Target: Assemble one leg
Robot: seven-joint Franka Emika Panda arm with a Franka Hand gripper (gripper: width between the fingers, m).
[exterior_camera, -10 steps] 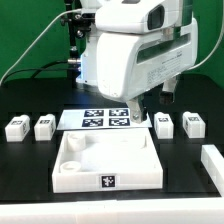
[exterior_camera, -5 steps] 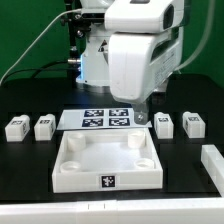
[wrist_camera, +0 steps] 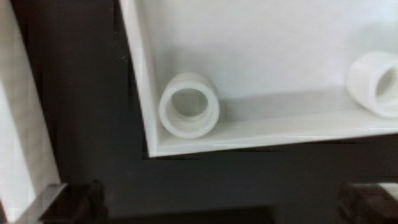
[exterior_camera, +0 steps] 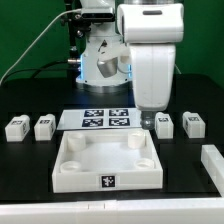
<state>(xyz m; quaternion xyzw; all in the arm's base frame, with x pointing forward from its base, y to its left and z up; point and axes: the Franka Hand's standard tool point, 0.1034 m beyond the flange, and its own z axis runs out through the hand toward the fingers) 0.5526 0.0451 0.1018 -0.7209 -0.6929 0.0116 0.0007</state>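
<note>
1. The hand [exterior_camera: 148,119] hangs under the white arm housing, right of centre in the exterior view. In the wrist view its dark fingertips [wrist_camera: 71,203] stand wide apart with only the black desk [wrist_camera: 80,120] between them, so the hand is released and grasps nothing.
2. The wide spread suits lowering over a block. This looks like an approach, not a carry.
3. The nearest leg [exterior_camera: 164,124] stands on the desk just right of the hand, untouched. A second leg [exterior_camera: 193,124] stands beside it.
4. Two further legs [exterior_camera: 15,128] [exterior_camera: 44,127] sit at the left edge, well apart from the hand.
5. The tray [exterior_camera: 108,176] lies at lower centre, its four round sockets [wrist_camera: 191,105] facing up, probably to receive a leg.
6. The marker board [exterior_camera: 107,119] lies flat behind the tray, just left of the hand.
</note>
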